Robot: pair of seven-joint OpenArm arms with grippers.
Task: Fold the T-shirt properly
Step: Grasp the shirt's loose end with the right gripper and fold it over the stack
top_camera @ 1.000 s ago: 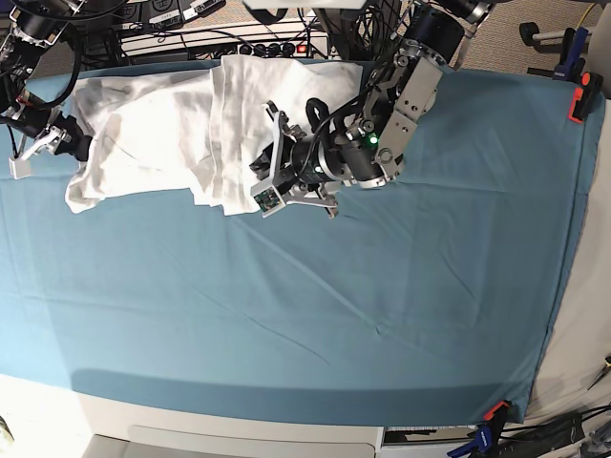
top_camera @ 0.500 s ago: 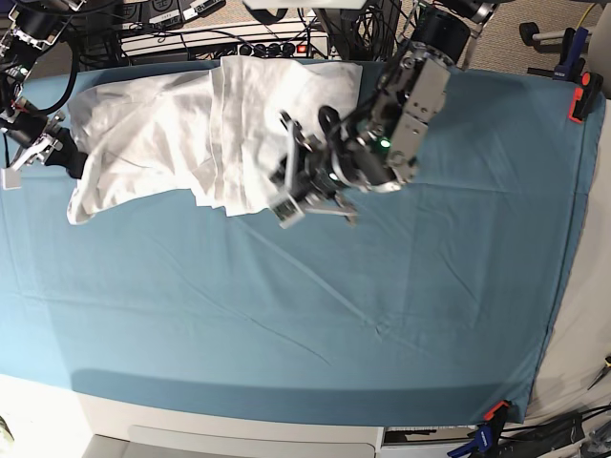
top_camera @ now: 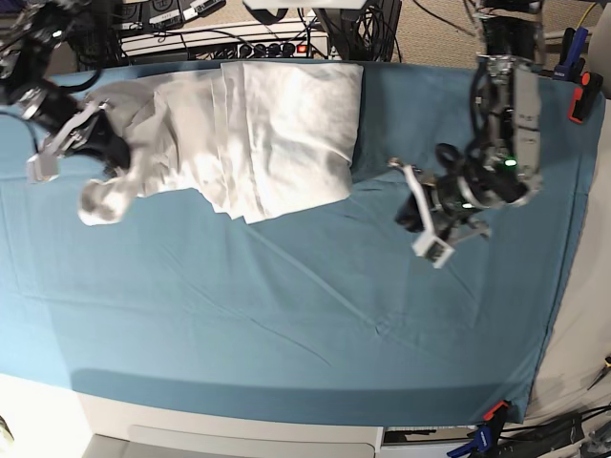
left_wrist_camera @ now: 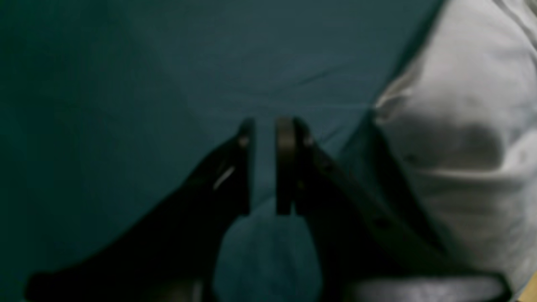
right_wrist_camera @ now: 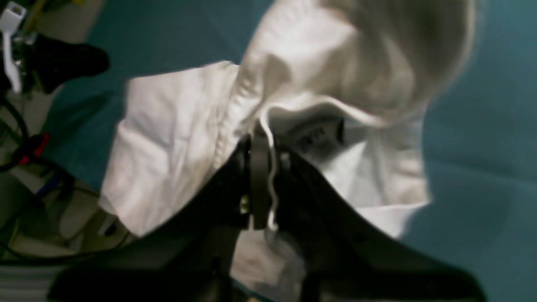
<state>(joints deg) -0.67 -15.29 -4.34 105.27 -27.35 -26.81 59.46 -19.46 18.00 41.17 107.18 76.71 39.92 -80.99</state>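
The white T-shirt (top_camera: 277,124) lies bunched at the back left of the teal cloth (top_camera: 286,315). Its right part is folded into a smooth panel, and its left end is raised and crumpled. My right gripper (top_camera: 110,157) is at that left end, shut on a hem of the T-shirt (right_wrist_camera: 176,126). In the right wrist view the hem runs between the right gripper's (right_wrist_camera: 264,142) black fingers. My left gripper (top_camera: 409,212) hovers over bare cloth to the right of the shirt. Its jaws (left_wrist_camera: 264,126) stand a narrow gap apart with nothing in them. The T-shirt (left_wrist_camera: 461,126) lies off to its side.
A power strip and cables (top_camera: 220,38) run along the back edge. Orange clamps (top_camera: 578,100) (top_camera: 495,410) pin the cloth at the right and front right. The white table edge (top_camera: 239,434) shows at the front.
The left arm has drawn away from the shirt, to the right over bare cloth. The right gripper has shut on the shirt's left end and lifted it inward.
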